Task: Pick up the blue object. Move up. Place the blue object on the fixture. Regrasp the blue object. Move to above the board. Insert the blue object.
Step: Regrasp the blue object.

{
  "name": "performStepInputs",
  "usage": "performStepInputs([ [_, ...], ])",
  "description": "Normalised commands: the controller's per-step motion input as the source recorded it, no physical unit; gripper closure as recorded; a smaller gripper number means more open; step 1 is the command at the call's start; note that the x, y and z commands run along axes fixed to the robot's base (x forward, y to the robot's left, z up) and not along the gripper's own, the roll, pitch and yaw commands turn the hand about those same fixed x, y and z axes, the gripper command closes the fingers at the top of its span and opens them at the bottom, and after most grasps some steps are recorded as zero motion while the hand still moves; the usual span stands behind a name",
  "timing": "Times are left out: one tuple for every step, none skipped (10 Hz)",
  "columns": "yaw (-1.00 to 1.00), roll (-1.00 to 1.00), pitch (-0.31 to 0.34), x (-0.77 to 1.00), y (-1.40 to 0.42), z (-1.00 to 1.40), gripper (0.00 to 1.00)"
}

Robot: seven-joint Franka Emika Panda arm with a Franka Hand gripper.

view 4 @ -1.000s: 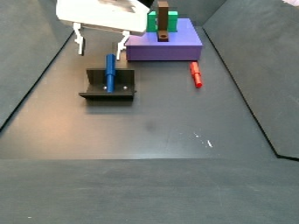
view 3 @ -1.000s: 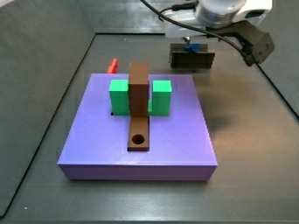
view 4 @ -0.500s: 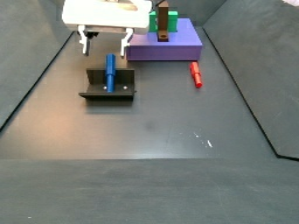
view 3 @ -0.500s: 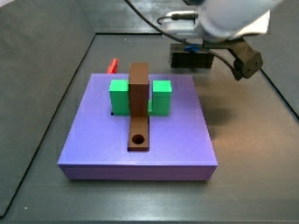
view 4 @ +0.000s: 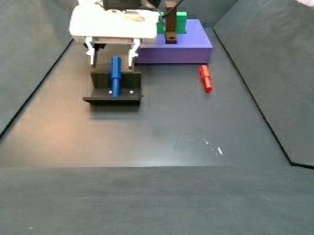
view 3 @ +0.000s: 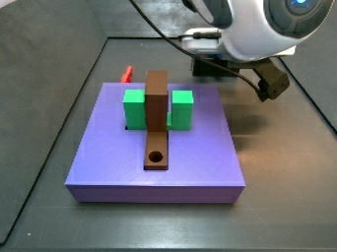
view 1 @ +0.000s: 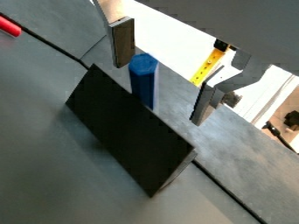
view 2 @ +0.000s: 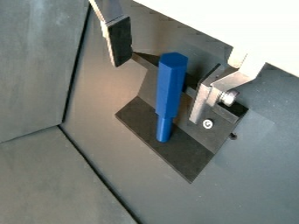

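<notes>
The blue object (view 2: 170, 94) is a slim blue peg leaning at a slant in the fixture (view 2: 176, 147), a dark blocky holder on the floor. It also shows in a wrist view (view 1: 142, 77) and in a side view (view 4: 116, 77). My gripper (view 2: 162, 86) is open and straddles the peg's upper end. One finger (view 2: 118, 39) stands on each side, with a gap to the peg. In a side view my gripper (view 3: 227, 67) hides the fixture. The lavender board (view 3: 158, 157) carries two green blocks (view 3: 134, 108) and the brown bar (view 3: 157, 118).
A red peg (view 4: 207, 78) lies on the floor beside the board (view 4: 185, 50); it also shows in a side view (view 3: 128, 73) and in a wrist view (view 1: 10, 26). Dark walls run round the floor.
My gripper has come down over the fixture, so its open fingers now flank the top of the blue peg. The peg has stayed leaning in the fixture.
</notes>
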Motion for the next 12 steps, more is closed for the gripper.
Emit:
performStepInputs([
  [0.01, 0.22, 0.0, 0.0, -0.04, -0.14, 0.0],
  [0.0, 0.15, 0.009, 0.0, -0.03, -0.04, 0.0],
  [0.0, 0.0, 0.0, 0.0, 0.0, 0.0, 0.0],
  [0.0, 0.0, 0.0, 0.0, 0.0, 0.0, 1.0],
  [0.0, 0.0, 0.0, 0.0, 0.0, 0.0, 1.0],
  [0.0, 0.0, 0.0, 0.0, 0.0, 0.0, 1.0],
  [0.0, 0.0, 0.0, 0.0, 0.0, 0.0, 1.0],
  [0.0, 0.0, 0.0, 0.0, 0.0, 0.0, 1.0],
  [0.0, 0.0, 0.0, 0.0, 0.0, 0.0, 1.0],
  [0.0, 0.0, 0.0, 0.0, 0.0, 0.0, 1.0],
  [0.0, 0.0, 0.0, 0.0, 0.0, 0.0, 1.0],
  [0.0, 0.0, 0.0, 0.0, 0.0, 0.0, 1.0],
])
